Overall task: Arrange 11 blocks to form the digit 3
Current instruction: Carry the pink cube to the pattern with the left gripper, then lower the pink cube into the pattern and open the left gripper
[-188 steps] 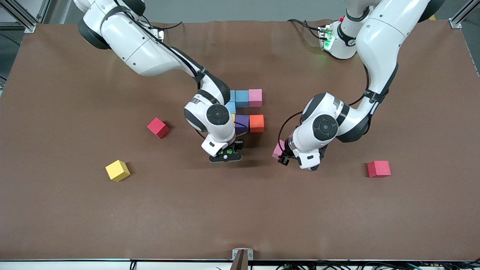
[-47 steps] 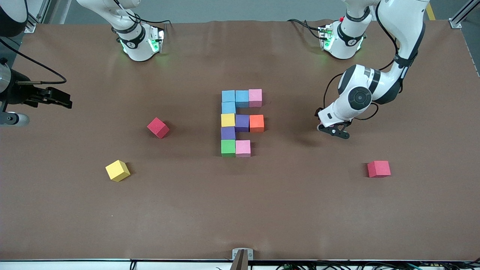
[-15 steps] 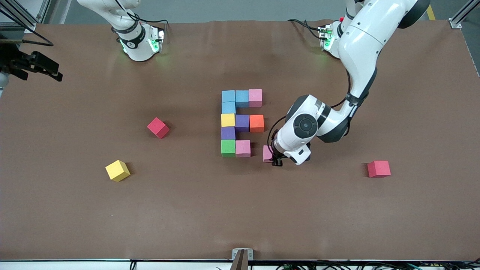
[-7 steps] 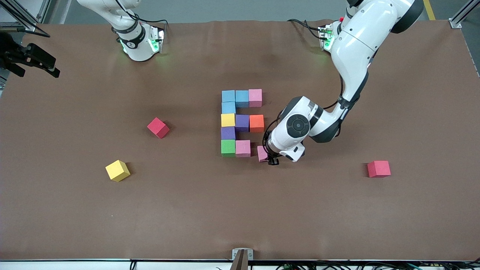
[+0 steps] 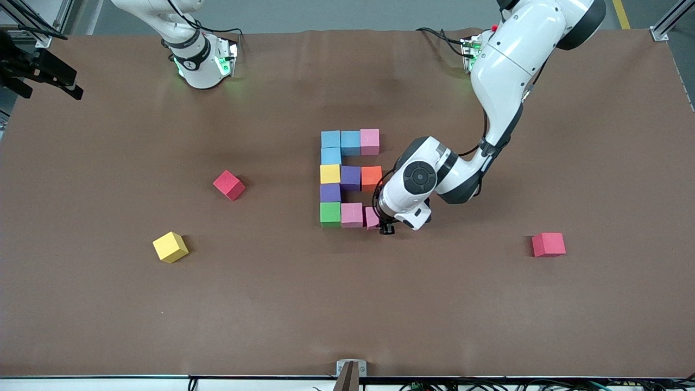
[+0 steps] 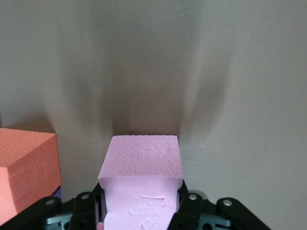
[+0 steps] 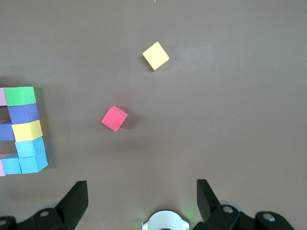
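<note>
here left tool clamps pink block beside orange block.

A robotics lab: two white arms bolted to a brown-matted bench, aluminium framing at its corners, trailing cables.

A brown table carries a tight cluster of foam cubes at its middle: light blue, pink, yellow, purple, orange and green. A loose yellow cube and a red cube lie toward the right arm's end, and another red cube lies toward the left arm's end.
</note>
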{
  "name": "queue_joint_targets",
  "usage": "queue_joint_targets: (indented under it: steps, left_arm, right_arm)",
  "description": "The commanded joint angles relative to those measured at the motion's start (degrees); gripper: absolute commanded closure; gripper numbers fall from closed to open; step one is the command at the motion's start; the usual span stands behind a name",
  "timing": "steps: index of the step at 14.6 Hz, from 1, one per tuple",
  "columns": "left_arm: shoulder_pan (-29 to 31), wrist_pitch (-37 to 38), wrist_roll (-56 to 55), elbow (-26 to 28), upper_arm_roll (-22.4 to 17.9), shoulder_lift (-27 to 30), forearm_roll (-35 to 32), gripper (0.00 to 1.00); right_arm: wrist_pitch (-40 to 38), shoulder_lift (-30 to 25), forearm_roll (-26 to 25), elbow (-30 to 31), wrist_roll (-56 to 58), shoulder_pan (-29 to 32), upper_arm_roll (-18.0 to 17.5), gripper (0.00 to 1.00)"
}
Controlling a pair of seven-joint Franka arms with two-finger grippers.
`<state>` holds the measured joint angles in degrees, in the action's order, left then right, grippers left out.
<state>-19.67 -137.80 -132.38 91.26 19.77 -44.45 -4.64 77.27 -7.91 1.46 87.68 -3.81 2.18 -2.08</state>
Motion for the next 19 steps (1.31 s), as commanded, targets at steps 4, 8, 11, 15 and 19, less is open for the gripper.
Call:
queue_joint_targets:
  steps: [4,8,11,15,19]
  left_arm:
    - [-1.34,-0.37,1.77,-0.99,-0.43,-0.73,-1.07,0.71]
    - [-1.69,-0.37,3.18,-0.99,-0.43,-0.73,-0.99,0.72]
    - [-1.69,-0.37,3.53,-1.08,-0.43,-0.73,-0.99,0.71]
    - [-1.60,-0.37,5.98,-0.99,-0.43,-0.99,-0.90,0.28]
    - [-1.77,-0.37,6.43,-1.26,-0.35,-0.64,-0.99,0.00]
  right_arm:
    - [-0.89,-1.84,1.52,2.14,0.73,0.81,0.32,0.00]
    - [-0.28,-1.84,1.52,2.06,0.73,0.54,0.15,0.00]
    - [-0.45,-1.84,1.52,2.06,0.82,0.72,0.32,0.00]
    - [-0.63,-1.84,1.52,2.14,1.00,0.63,0.32,0.00]
    - [-0.45,-1.84,1.52,2.14,1.00,0.54,0.23,0.00]
